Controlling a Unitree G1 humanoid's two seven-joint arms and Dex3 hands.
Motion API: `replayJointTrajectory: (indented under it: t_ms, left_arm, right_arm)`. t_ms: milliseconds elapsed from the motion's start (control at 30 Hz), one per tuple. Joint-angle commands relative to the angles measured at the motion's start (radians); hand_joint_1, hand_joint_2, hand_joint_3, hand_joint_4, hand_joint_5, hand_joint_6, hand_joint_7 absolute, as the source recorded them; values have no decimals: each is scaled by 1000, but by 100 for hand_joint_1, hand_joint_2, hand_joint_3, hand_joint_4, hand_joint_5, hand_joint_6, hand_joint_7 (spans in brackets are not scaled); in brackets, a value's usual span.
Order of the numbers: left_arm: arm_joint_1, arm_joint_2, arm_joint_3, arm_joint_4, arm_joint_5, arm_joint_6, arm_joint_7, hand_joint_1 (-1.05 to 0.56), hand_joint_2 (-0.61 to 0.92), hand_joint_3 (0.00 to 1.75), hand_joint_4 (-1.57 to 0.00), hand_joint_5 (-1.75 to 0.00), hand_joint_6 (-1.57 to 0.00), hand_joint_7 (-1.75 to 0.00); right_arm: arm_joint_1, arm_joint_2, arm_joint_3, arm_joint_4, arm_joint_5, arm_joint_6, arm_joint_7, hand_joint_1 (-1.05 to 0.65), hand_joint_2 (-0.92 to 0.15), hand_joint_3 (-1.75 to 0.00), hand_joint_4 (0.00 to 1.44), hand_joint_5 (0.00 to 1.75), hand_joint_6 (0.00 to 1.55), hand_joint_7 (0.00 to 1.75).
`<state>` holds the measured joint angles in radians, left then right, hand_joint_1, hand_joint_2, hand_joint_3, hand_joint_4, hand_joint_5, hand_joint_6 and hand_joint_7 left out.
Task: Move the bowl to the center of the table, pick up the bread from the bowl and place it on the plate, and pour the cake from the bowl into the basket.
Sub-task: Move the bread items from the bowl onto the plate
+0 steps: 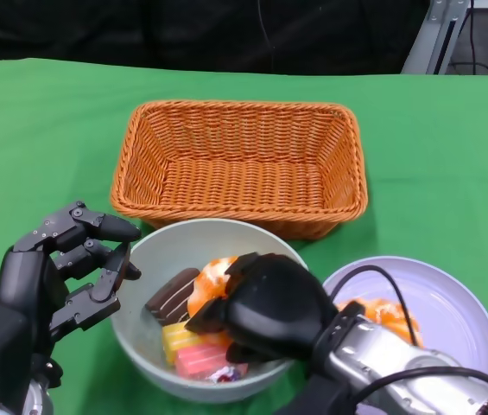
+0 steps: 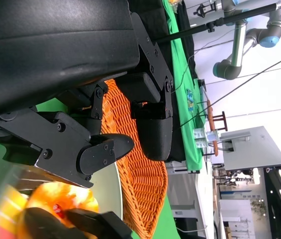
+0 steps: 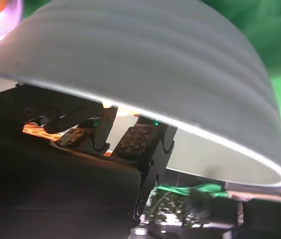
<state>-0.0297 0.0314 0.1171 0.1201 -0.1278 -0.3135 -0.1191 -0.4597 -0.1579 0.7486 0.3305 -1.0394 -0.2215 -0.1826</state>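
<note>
A pale grey-green bowl (image 1: pixel 183 246) stands at the front middle, just before the orange wicker basket (image 1: pixel 239 164). In it lie an orange bread (image 1: pixel 211 281), a chocolate cake (image 1: pixel 171 296) and yellow and pink cakes (image 1: pixel 193 350). My right hand (image 1: pixel 265 307) reaches over the near rim into the bowl, and its fingers close round the bread. The right wrist view shows the bowl's outer wall (image 3: pixel 155 64) and a fingertip (image 3: pixel 138 142) past the rim. My left hand (image 1: pixel 71 268) is at the bowl's left rim, fingers curled, holding nothing. The lavender plate (image 1: pixel 451 311) to the right carries another orange bread (image 1: pixel 390 311).
The basket is empty and almost touches the bowl's far rim. Green cloth covers the table, with bare cloth left of the basket and behind the plate. In the left wrist view the basket (image 2: pixel 135 184) lies beyond my fingers (image 2: pixel 150 124), beside the bread (image 2: pixel 60 199).
</note>
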Motion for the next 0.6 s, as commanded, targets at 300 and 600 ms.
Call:
replayJointTrajectory:
  t_ms: [300, 600]
  left_arm:
    - [8, 1, 6, 10, 4, -10, 11, -11, 64, 73, -75, -135, -82, -99]
    - [8, -1, 3, 15, 9, -21, 10, -10, 70, 63, -75, -135, -82, -99]
  right_arm:
    - [99, -83, -124, -175, 150, -90, 16, -31, -91, 0, 74, 146, 117, 4]
    - [133, -84, -153, -245, 175, -108, 52, -27, -90, 0, 77, 139, 118, 7]
